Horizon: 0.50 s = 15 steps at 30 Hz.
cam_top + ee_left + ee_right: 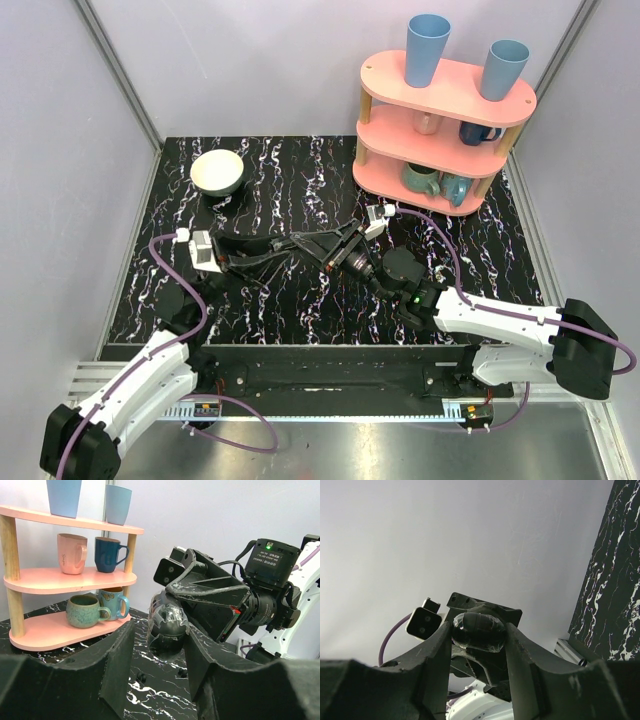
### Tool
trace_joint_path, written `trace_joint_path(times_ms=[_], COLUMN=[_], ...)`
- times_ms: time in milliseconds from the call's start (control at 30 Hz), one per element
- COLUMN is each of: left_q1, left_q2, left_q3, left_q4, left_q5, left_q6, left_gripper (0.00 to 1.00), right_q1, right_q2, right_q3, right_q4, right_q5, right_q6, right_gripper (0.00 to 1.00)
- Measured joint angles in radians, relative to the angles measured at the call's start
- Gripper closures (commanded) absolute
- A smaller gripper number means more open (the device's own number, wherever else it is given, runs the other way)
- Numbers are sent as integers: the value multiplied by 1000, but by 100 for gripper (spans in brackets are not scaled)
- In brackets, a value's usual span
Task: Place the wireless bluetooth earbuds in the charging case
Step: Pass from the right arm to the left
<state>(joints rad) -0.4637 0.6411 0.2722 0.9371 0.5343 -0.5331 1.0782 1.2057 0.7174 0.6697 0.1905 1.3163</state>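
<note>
The charging case (pixel 479 630) is a glossy black oval pod wrapped in clear film, held up in the air over the middle of the table. My right gripper (pixel 479 636) is shut on its two ends. In the left wrist view the charging case (pixel 168 630) sits between the tips of my left gripper (pixel 159 647), which is still open around it. Two tiny dark earbuds lie on the marble below, one (pixel 141 677) on the left and one (pixel 183 672) on the right. From above, the crossed black fingers (pixel 300 243) hide the case.
A pink three-tier shelf (pixel 440 110) with mugs and blue cups stands at the back right, close behind the right arm. A cream bowl (pixel 218 172) sits at the back left. Grey walls close in the black marble table (pixel 300 180).
</note>
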Motion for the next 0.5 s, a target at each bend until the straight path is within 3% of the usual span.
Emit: trace_joint_path(times_ms=[200, 300, 500], left_q1=[-3, -3, -6], left_q2=[10, 11, 15], left_q3=[0, 0, 0], left_q4=[0, 0, 1], left_q5=[1, 1, 3], left_q6=[-3, -4, -10], left_gripper=[50, 59, 63], right_q1=[0, 0, 0], right_q2=[0, 0, 0], right_q3=[0, 0, 0], right_q4=[0, 0, 0], right_q5=[0, 0, 0], right_q6=[0, 0, 0], right_gripper=[100, 100, 100])
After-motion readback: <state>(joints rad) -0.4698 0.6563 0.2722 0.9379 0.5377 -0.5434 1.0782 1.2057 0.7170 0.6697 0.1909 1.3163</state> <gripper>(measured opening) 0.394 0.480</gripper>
